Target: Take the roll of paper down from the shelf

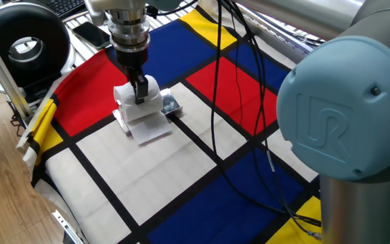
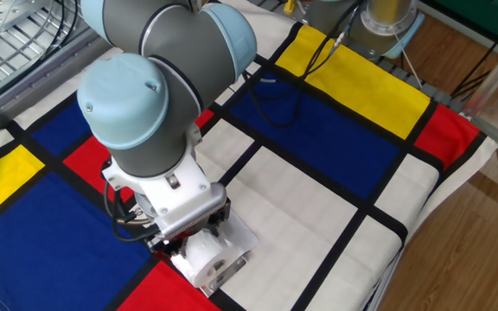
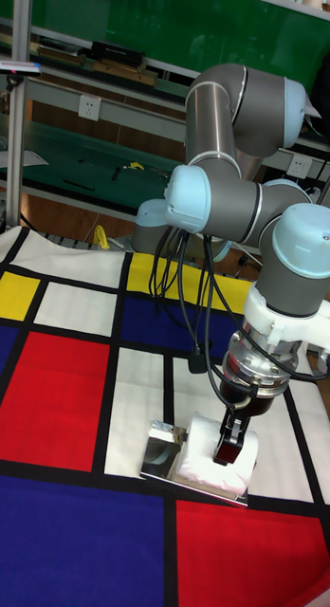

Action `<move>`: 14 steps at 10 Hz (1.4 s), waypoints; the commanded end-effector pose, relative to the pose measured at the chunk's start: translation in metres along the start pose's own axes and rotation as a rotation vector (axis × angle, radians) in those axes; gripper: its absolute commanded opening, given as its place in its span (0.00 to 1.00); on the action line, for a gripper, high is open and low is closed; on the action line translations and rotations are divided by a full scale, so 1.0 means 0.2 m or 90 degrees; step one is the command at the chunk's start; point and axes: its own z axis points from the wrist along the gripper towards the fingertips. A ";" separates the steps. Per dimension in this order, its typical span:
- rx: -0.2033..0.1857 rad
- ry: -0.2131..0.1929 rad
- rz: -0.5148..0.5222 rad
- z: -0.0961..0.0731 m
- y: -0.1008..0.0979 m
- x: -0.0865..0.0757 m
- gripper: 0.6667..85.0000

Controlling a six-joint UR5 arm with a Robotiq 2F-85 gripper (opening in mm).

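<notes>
The white roll of paper (image 1: 133,96) sits on the shelf (image 1: 170,106), a small shiny metal platform on the checked cloth. A loose sheet (image 1: 149,127) trails off the roll toward the front. My gripper (image 1: 140,95) comes straight down onto the roll's top, its dark fingers spread wide, one on each side of the roll. In the tall fixed view the gripper (image 3: 229,450) stands over the roll (image 3: 205,464), with the bare mirror end of the shelf (image 3: 163,446) to the left. In the other fixed view the wrist hides most of the roll (image 2: 204,257).
The table is covered by a cloth (image 1: 181,169) of red, blue, yellow and white squares. A black round device (image 1: 26,44) and a phone (image 1: 90,32) lie beyond the far left corner. Black cables (image 1: 242,122) hang from the arm across the cloth.
</notes>
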 end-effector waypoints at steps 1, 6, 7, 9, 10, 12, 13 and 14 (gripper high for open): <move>0.002 -0.002 0.004 -0.01 -0.01 0.00 0.00; 0.007 0.007 0.005 -0.01 -0.02 0.02 0.00; 0.005 0.002 0.006 -0.01 -0.01 0.01 0.00; 0.010 0.015 -0.006 0.01 -0.02 0.08 0.00; 0.014 0.022 -0.012 0.03 -0.03 0.13 0.00; 0.021 0.039 -0.022 0.03 -0.03 0.23 0.00; 0.025 0.049 -0.028 0.01 -0.03 0.28 0.00; 0.022 0.052 -0.028 0.00 -0.02 0.29 0.00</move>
